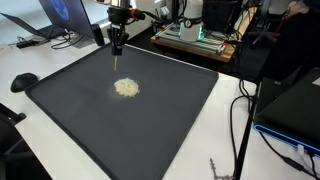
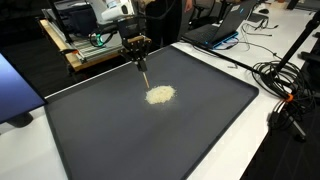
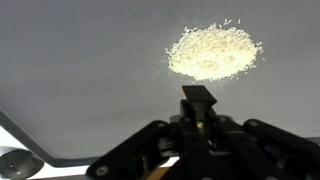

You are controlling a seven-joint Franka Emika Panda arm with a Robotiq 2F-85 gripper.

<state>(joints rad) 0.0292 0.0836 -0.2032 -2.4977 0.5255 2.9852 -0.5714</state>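
A small pale heap of grains (image 1: pixel 126 88) (image 2: pixel 160 95) (image 3: pixel 214 52) lies near the middle of a large dark mat (image 1: pixel 150 135) (image 2: pixel 140 140) (image 3: pixel 80 60). My gripper (image 1: pixel 117 42) (image 2: pixel 138 55) (image 3: pixel 200 120) hangs above the mat's far part, a short way behind the heap. It is shut on a thin stick-like tool (image 1: pixel 117 60) (image 2: pixel 144 74) that points down toward the mat. In the wrist view the tool's dark flat end (image 3: pixel 198 98) sticks out between the fingers, just short of the heap. Whether the tip touches the mat is unclear.
The mat lies on a white table. A black mouse (image 1: pixel 23 82) (image 3: pixel 15 162) sits off one edge of the mat. Laptops (image 1: pixel 60 15) (image 2: pixel 225 25), a wooden board with electronics (image 1: pixel 195 38) (image 2: pixel 90 45) and black cables (image 1: pixel 240 120) (image 2: pixel 290 90) ring the mat.
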